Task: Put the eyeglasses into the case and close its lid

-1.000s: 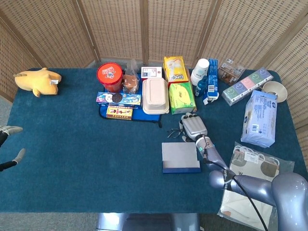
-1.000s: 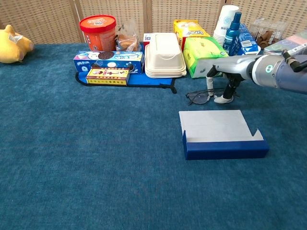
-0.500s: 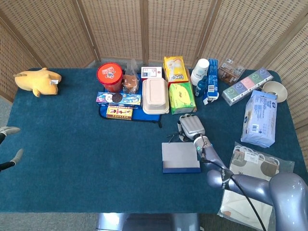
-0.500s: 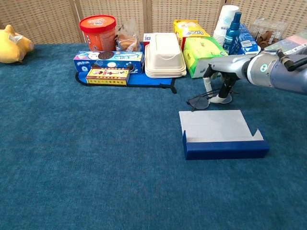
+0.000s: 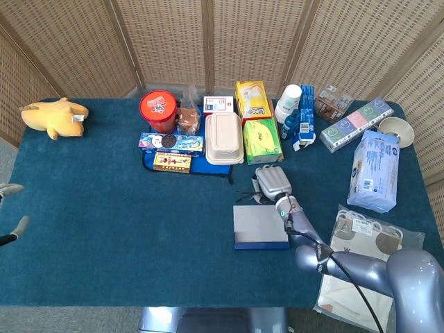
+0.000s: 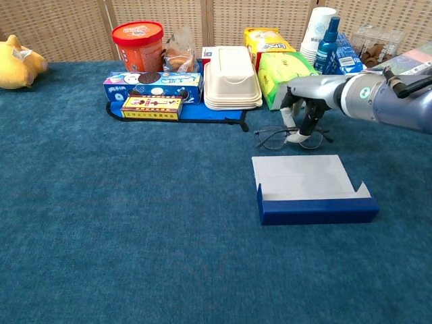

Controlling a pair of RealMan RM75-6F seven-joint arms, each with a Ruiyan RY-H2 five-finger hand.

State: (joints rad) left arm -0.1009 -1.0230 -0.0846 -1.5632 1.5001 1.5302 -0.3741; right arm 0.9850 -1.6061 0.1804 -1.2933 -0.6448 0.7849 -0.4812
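The right robot hand (image 6: pixel 305 115) reaches in from the right with its back up and fingers pointing down, pinching the eyeglasses (image 6: pixel 280 138) near their right lens. The thin, dark wire frame lies lengthwise left to right on the counter (image 6: pixel 135 223), just behind the case (image 6: pixel 310 188). The case is a flat, blue-walled box lying open with a pale grey lining. The left robot hand (image 5: pixel 10 208) shows only spread fingertips at the counter's left edge, holding nothing.
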